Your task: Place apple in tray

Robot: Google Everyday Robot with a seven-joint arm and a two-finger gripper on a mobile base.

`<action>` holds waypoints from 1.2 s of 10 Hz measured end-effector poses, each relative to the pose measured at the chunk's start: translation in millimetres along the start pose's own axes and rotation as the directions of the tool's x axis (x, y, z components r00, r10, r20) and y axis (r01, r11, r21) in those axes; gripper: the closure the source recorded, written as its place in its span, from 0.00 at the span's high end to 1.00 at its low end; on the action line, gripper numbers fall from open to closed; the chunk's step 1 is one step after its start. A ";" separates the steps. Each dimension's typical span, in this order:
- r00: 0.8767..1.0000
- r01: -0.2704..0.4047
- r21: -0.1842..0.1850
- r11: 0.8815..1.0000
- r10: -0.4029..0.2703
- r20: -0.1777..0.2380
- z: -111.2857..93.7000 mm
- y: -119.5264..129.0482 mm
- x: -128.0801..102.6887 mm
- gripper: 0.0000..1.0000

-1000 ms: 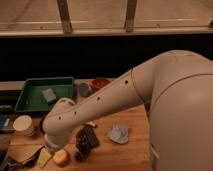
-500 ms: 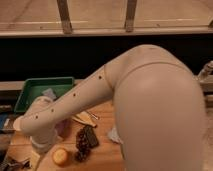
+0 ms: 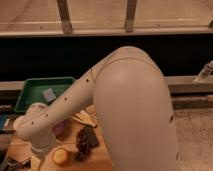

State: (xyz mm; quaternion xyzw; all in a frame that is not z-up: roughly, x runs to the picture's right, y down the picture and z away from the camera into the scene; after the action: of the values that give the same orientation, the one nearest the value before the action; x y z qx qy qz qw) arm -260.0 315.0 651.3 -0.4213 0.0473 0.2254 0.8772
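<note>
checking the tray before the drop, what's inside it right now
One small grey square item lies in the tray; the arm hides its near right corner. The apple sits outside it, beside the gripper at bottom left.

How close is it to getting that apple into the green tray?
Nothing looks done yet: the apple sits on the wooden table, outside the tray. In hand: the gripper hangs low beside the apple. Left to do: grasp it, lift it and set it in the tray.
</note>
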 end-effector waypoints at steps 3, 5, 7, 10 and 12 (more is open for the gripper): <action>0.999 0.023 0.006 1.000 -0.023 0.025 37.3 -9.8 14.3 0.80; 0.999 0.036 0.014 0.999 -0.036 0.039 45.0 -15.6 17.0 0.80; 0.998 0.043 0.031 0.999 -0.044 0.044 42.6 -19.5 15.5 0.80; 0.997 0.050 0.032 0.998 -0.052 0.062 51.4 -19.3 12.4 0.80; 0.995 0.052 0.015 0.999 -0.053 0.079 61.9 -14.2 9.4 0.80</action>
State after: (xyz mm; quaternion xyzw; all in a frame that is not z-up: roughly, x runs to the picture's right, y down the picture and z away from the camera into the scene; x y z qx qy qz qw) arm -252.0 357.7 698.5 -0.4076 0.0027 0.2185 0.8866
